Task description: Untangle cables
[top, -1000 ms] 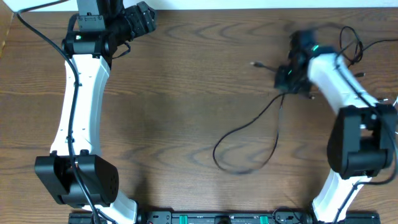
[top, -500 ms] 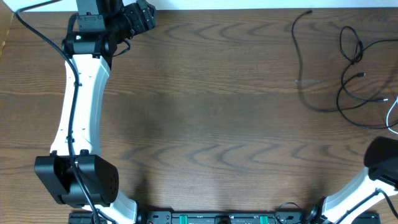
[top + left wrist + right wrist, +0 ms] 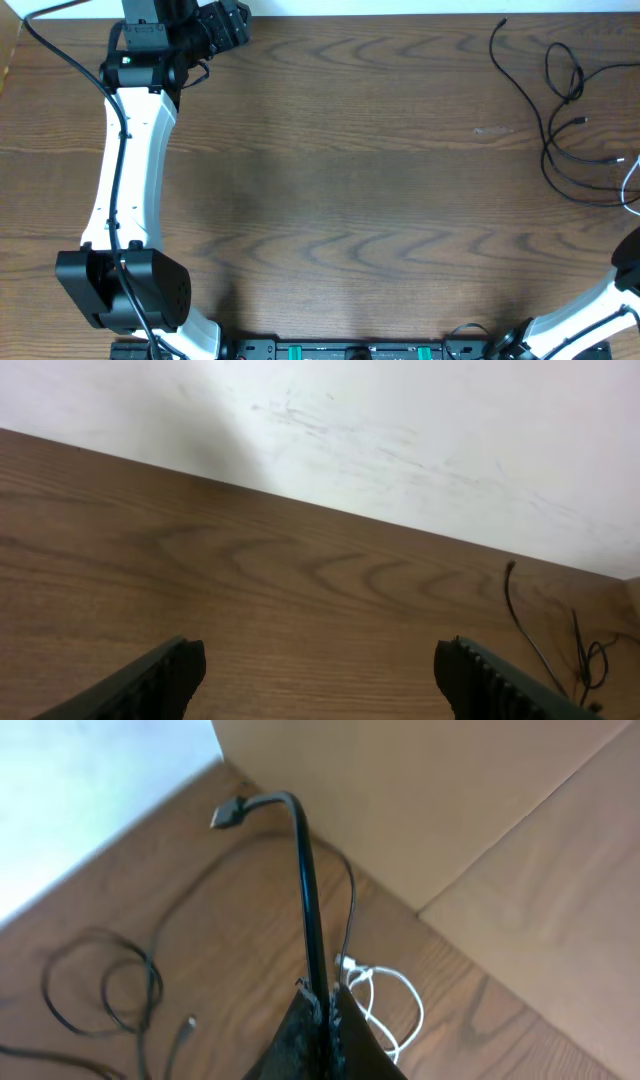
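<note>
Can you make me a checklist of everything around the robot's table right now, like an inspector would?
Surface: brown wood-grain table.
Job's things: thin black cables lie in loose loops at the far right corner. A white cable lies beside them. One more black cable stands raised, with its plug tip on top.
Clutter: nothing seen.
Grippers: left gripper is open and holds nothing. Right gripper is shut on the raised black cable.
Cables: thick black wiring runs along the left arm.
Surroundings: a white wall is behind the table, and a tan panel is by the right corner.
</note>
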Controlling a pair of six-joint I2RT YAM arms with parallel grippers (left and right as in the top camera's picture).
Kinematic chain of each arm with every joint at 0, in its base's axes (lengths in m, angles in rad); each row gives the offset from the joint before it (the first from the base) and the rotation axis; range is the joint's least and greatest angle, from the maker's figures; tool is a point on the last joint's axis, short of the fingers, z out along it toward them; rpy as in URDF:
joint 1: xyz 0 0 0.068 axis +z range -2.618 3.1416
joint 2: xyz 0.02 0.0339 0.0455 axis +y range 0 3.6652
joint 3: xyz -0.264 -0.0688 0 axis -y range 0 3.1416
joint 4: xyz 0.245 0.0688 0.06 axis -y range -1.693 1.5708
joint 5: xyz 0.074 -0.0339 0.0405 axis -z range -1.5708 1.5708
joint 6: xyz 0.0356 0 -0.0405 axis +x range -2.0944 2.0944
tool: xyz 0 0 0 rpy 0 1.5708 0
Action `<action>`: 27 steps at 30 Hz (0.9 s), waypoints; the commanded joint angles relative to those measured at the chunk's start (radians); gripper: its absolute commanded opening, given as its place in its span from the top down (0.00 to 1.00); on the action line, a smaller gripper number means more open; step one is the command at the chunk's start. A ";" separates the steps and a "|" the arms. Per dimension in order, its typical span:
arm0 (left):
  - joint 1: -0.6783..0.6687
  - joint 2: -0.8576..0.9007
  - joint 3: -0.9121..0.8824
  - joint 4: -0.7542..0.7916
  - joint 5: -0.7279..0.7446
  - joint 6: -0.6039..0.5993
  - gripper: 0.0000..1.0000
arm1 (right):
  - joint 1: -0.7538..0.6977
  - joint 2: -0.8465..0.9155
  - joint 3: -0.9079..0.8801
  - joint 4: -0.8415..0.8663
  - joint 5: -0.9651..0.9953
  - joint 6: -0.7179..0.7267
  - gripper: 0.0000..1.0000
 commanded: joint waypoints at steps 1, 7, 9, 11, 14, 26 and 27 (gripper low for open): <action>0.003 -0.003 0.005 0.005 -0.006 0.017 0.22 | 0.018 0.061 -0.036 -0.019 -0.011 -0.043 0.94; 0.003 -0.003 0.005 0.004 -0.006 0.017 0.21 | 0.034 0.081 -0.033 -0.037 -0.060 -0.087 0.01; 0.003 -0.003 0.005 0.004 -0.006 0.017 0.22 | 0.044 0.077 -0.033 -0.046 -0.087 -0.095 0.01; 0.003 -0.003 0.005 0.004 -0.006 0.017 0.21 | 0.058 0.067 -0.033 -0.065 -0.172 -0.152 0.01; 0.003 -0.003 0.005 -0.014 -0.006 0.017 0.06 | 0.092 0.047 -0.032 -0.102 -0.315 -0.218 0.01; 0.003 -0.003 0.005 -0.161 -0.006 0.017 0.01 | 0.381 -0.111 -0.032 -0.204 -0.487 -0.281 0.01; 0.003 -0.003 0.005 -0.161 -0.006 0.017 0.01 | 0.399 -0.122 -0.032 -0.214 -0.486 -0.281 0.01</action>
